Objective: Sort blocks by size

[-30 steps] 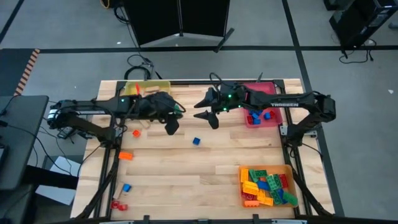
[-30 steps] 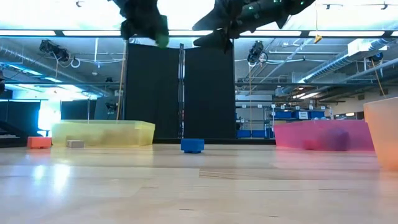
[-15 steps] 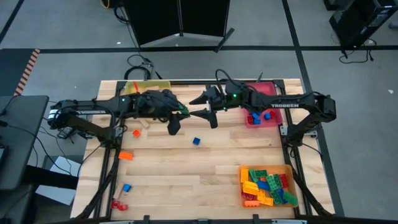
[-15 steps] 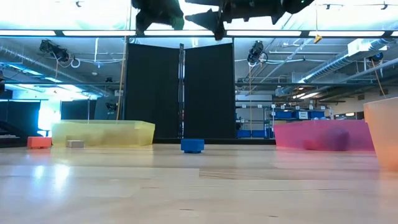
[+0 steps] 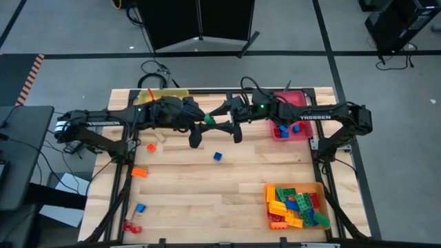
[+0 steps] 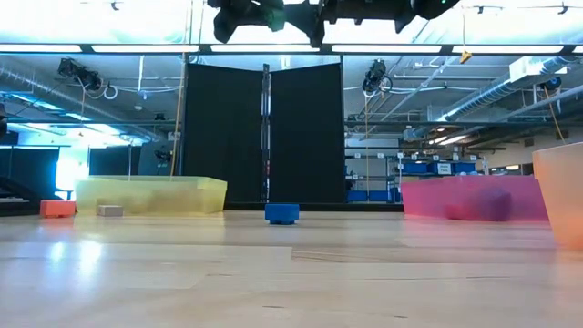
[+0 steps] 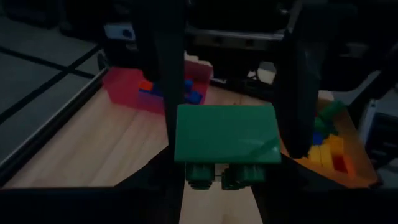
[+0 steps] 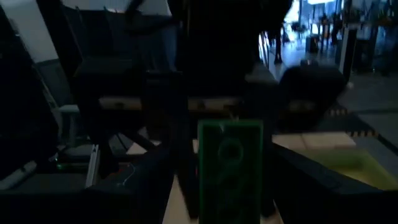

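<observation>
Right now I have the left gripper point(image 5: 207, 121) clamped on a green block point(image 7: 225, 134), held in the air above the far middle of the tabletop point(image 5: 227, 182), and the right gripper point(image 5: 229, 124) has its fingers apart just beside it, facing it. From the left wrist view the green block sits squarely between my left fingers point(image 7: 163, 68), studs showing on one face. It reads to me as a handover between arms.

My worry is the exchange itself. If the left gripper lets go before the right has closed, the block drops onto the wood and may bounce toward the loose blue block point(image 5: 218, 156) or off the far edge. The two grippers are close enough that a small misalignment could knock fingertips together.

Loose pieces wait near the left edge: an orange block point(image 5: 140, 172), another blue block point(image 5: 140, 207). The red tray point(image 5: 303, 134) sits at the far right, the orange tray point(image 5: 270, 220) at the near right, the yellow tray point(image 5: 180, 94) at the far left.
</observation>
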Controlling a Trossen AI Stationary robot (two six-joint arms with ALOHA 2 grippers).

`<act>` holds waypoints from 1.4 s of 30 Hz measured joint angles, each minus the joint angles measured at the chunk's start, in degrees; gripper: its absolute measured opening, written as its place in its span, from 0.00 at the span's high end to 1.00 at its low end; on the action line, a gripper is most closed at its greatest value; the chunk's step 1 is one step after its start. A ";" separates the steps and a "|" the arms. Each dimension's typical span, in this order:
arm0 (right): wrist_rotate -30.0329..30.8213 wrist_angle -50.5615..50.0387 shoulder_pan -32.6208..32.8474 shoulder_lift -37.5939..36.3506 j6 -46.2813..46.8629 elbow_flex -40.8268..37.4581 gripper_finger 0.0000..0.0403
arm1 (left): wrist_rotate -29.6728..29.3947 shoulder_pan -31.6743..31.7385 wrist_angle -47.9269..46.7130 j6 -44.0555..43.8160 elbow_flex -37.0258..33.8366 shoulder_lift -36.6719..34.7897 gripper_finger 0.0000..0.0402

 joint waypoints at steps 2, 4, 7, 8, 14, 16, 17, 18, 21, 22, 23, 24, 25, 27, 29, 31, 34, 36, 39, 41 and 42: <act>0.09 1.32 0.11 0.00 -0.18 0.00 0.39 | 1.04 -0.04 1.99 0.06 0.00 0.86 0.61; 0.11 1.74 0.13 -0.04 -0.13 0.02 0.40 | 1.98 -0.04 2.89 0.02 0.00 1.41 0.61; 0.31 1.36 0.09 -0.04 1.16 0.02 0.46 | 2.38 -0.04 4.11 -0.09 0.00 2.35 0.61; 0.38 1.30 0.09 -0.04 1.21 0.02 0.48 | 2.36 -0.04 4.40 -0.11 0.00 2.65 0.61; 0.08 0.78 0.09 -0.04 1.40 0.04 0.62 | 2.14 -0.04 5.02 0.04 0.00 2.95 0.61; 0.04 0.73 0.07 -0.04 1.35 0.04 0.62 | 1.51 -0.04 5.06 0.02 0.00 2.95 0.60; 0.05 0.77 0.07 -0.04 1.34 0.04 0.62 | 1.22 -0.04 5.11 0.00 0.00 2.95 0.60; 0.06 0.82 0.07 -0.04 1.26 0.04 0.62 | 0.68 -0.06 5.14 -0.02 0.00 2.95 0.60; 0.11 0.69 0.02 -0.04 1.08 0.04 0.61 | -0.35 -0.09 4.66 -0.15 0.00 2.95 0.56; 0.27 0.60 0.00 -0.04 1.01 0.04 0.60 | -0.71 -0.08 4.54 -0.24 0.00 2.95 0.55; 0.33 0.61 -0.04 -0.04 1.01 0.04 0.59 | -1.07 -0.07 4.54 -0.27 0.00 2.95 0.53; 0.34 0.58 -0.09 -0.04 1.04 0.04 0.58 | -1.17 0.00 4.43 -0.29 0.00 2.95 0.51; 0.36 0.50 -0.09 -0.04 1.25 0.04 0.58 | -1.15 0.25 4.15 -0.27 0.00 2.83 0.50; 0.52 0.33 -0.41 -0.02 2.63 0.04 0.59 | -1.10 1.01 2.35 -0.25 0.00 2.14 0.46; 1.06 -1.77 -1.03 -0.57 3.35 0.04 0.61 | -1.09 2.23 -0.06 -0.26 0.00 1.08 0.43; 1.77 -5.39 -1.61 -1.92 3.50 0.04 0.61 | -1.43 3.21 -2.70 -0.25 0.00 0.07 0.40; 3.20 -12.74 -2.03 -5.57 3.90 0.04 0.60 | -1.35 3.93 -5.44 -0.22 0.00 -1.74 0.38; 4.36 -20.42 -2.12 -8.67 5.86 0.04 0.60 | -1.09 3.86 -7.54 -0.22 0.03 -3.02 0.38; 8.73 -34.29 -0.76 -13.90 12.18 0.04 0.60 | -0.66 3.80 -13.68 -0.85 0.04 -4.94 0.38; 13.26 -43.53 1.66 -17.12 18.01 0.04 0.60 | -0.79 3.80 -17.41 -3.12 0.04 -6.03 0.38; 16.02 -47.80 3.23 -18.54 21.22 0.07 0.60 | -0.81 3.78 -19.65 -4.20 0.04 -6.34 0.38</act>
